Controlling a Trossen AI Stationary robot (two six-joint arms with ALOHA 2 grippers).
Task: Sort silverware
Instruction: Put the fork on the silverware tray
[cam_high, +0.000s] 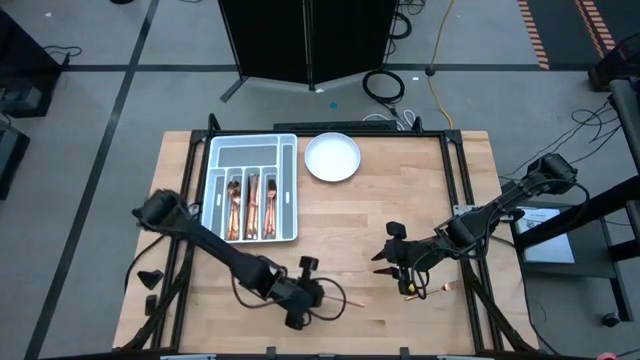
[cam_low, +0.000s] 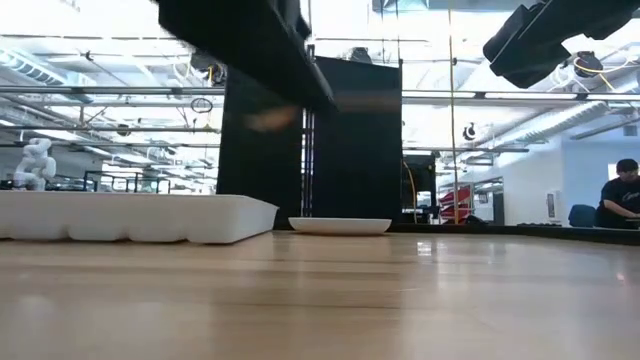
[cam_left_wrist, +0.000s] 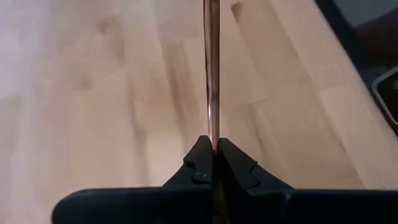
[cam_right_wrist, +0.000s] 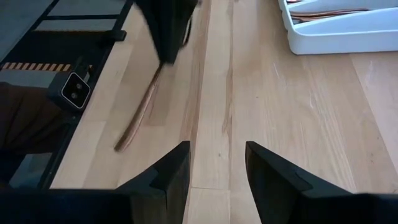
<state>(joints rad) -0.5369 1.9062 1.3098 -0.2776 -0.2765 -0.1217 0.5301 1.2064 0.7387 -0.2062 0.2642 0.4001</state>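
Observation:
My left gripper is near the table's front edge, left of centre, shut on one slim copper piece of silverware. Which kind of piece it is I cannot tell. The right wrist view shows that piece slanting down below the left gripper. My right gripper stands open over bare wood at the front right, nothing between its fingers. Several copper pieces lie in the grey compartmented tray at the far left. Another small copper piece lies on the table nearer the front edge than my right gripper. My left gripper pinches the copper piece between its two fingertips, at one end of its slim shaft. The piece runs straight out ahead of the fingers, along them. In the low view it shows as a copper blur well above the table.
A white round plate sits at the far edge, right of the tray. Bare wooden table lies between the tray and both grippers. The table's black frame runs close in front of the left gripper. A person sits far off in the room.

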